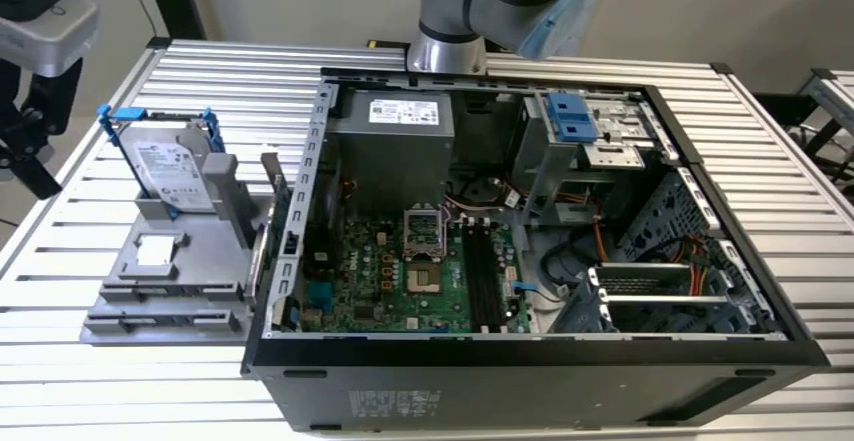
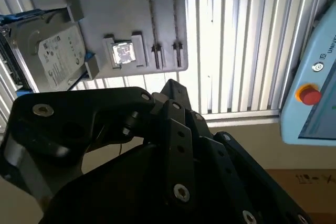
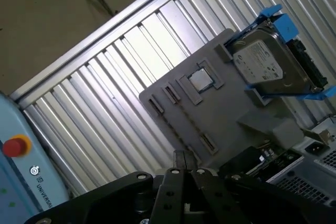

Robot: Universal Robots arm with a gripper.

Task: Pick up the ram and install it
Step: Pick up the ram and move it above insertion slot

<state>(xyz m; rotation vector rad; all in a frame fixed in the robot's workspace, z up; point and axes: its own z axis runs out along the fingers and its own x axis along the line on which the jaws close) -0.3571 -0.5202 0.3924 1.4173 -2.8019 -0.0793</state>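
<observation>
**Jaws closed and empty off the worktop's corner; ram in the tray's long holders**

At the exterior view's left edge the gripper hangs beside the slatted aluminium worktop. In both wrist views its jaws are pressed together with nothing between them. One pale blue teach pendant with one red button lies near it.

To the right is one grey fixture tray. It carries one hard drive, propped upright in a blue bracket. The drive has a white label, and its print is too small to read. One square processor chip lies flat in a pocket of the tray.

At the tray's far edge, just beside the case wall, a thin dark board stands on edge. This appears to be an expansion card; the ram is in the tray's two long holders, well apart from the gripper.

Next is one open computer case, lying on its side, with a small sticker on its outer wall. Inside are a power supply with a white label, the green motherboard and long black memory slots. I cannot count the slots. The arm rises behind the case.
</observation>
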